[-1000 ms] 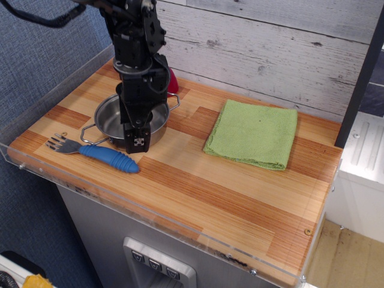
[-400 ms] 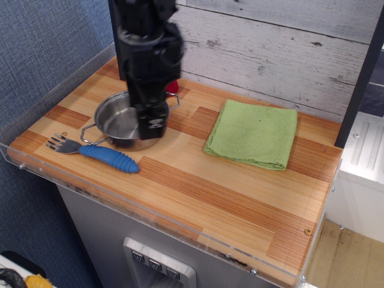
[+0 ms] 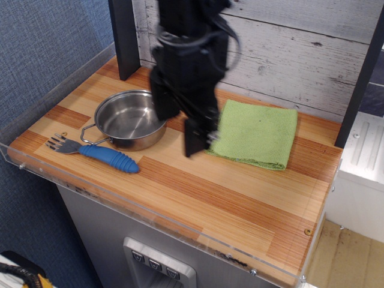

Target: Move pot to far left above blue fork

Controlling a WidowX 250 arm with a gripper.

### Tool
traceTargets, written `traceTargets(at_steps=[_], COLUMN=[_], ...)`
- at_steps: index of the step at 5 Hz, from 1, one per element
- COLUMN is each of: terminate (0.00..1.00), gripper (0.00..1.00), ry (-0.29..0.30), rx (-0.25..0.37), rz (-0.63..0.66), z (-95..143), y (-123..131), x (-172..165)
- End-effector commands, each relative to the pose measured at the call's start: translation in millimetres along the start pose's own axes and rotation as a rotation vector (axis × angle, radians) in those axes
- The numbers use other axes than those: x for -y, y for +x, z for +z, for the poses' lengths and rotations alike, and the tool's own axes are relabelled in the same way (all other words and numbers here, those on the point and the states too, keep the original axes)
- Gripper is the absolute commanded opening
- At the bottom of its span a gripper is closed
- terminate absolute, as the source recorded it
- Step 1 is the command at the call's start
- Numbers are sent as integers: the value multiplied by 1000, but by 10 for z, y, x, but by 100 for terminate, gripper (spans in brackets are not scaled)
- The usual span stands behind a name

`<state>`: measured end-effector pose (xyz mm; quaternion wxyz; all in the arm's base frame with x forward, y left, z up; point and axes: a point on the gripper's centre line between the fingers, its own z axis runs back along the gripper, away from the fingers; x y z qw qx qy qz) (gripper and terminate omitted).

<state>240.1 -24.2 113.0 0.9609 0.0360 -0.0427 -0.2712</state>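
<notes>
The shiny steel pot (image 3: pixel 128 120) stands at the far left of the wooden table, just behind the blue fork (image 3: pixel 105 155), whose tines point left. One wire handle of the pot reaches toward the fork. My gripper (image 3: pixel 180 123) is lifted above the table to the right of the pot, between it and the green cloth. Its two black fingers stand apart with nothing between them. It does not touch the pot. The image of the arm is motion-blurred.
A folded green cloth (image 3: pixel 255 133) lies at the back right. A black post (image 3: pixel 123 36) stands at the back left corner. A clear plastic rim (image 3: pixel 36 171) runs along the table's left and front edges. A plank wall is behind.
My gripper has risen off the pot's front rim and moved right and up, away from the pot. The pot and fork stay where they were.
</notes>
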Motion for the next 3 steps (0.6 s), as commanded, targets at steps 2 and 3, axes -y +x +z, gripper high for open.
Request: traceTargets(at_steps=[2,3], terminate=[0,100], gripper=[100,100], ry=[-40,-40], rx=[20,20], rz=[115,115], z=[55,55], y=[141,141], x=[493,493])
